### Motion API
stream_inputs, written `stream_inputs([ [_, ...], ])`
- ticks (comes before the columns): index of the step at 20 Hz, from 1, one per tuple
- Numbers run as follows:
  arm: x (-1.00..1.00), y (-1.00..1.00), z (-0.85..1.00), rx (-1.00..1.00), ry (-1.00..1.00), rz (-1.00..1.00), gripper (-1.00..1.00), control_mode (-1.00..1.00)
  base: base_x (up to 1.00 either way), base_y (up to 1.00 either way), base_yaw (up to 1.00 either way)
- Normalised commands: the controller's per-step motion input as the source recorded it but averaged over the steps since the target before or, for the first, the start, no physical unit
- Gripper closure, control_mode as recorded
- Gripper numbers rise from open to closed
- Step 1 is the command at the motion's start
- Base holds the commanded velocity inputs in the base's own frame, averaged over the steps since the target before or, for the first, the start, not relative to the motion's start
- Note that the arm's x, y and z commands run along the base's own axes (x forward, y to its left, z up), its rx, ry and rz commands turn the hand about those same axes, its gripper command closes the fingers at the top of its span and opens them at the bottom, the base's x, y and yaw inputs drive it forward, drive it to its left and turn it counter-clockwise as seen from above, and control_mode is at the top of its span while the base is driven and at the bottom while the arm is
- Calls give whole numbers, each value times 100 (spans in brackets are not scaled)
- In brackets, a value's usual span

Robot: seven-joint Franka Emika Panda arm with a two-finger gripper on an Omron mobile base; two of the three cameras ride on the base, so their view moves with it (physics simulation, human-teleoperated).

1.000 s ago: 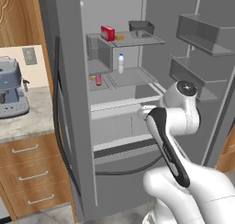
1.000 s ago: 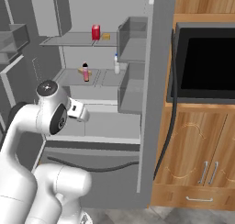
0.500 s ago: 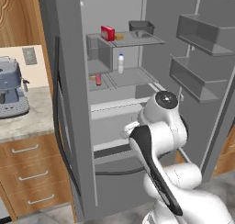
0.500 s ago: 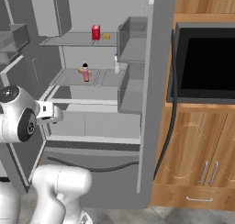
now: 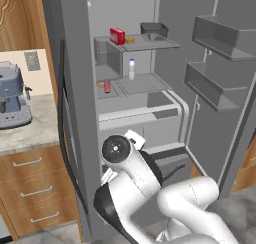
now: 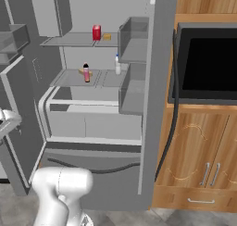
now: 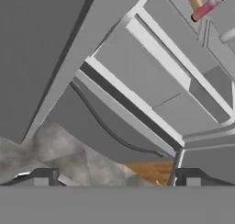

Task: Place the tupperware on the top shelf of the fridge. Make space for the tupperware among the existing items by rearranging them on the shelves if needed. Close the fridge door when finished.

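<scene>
- Standing open, the fridge [image 5: 75,113] has its door swung wide.
- the top shelf [image 5: 150,43] carries the tupperware [image 5: 153,29] at its back, right of the red box [image 5: 117,36].
- hand [image 7: 114,178] is empty, tips spread wide, low by the bottom drawer.

wooden drawers [image 5: 35,188], built-in oven [image 6: 206,65] (black), grey floor [image 6: 185,218]

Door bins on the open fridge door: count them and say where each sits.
2 in view on the right door: upper door bin near the door's top, lower door bin just below it. More on the left door; others may be hidden.
</scene>
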Motion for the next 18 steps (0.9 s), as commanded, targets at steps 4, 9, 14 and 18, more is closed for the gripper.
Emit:
stream_inputs([
  [4, 0, 100, 0, -54, 0, 5, -100, -100, 0, 0, 0],
  [9, 0, 100, 0, -57, 0, 2, -100, -100, 0, 0, 0],
  [14, 13, 100, -2, -57, 0, 1, -100, -100, 0, 0, 0],
  [18, 31, 100, -16, -60, 0, 0, -100, -100, 0, 0, 0],
])
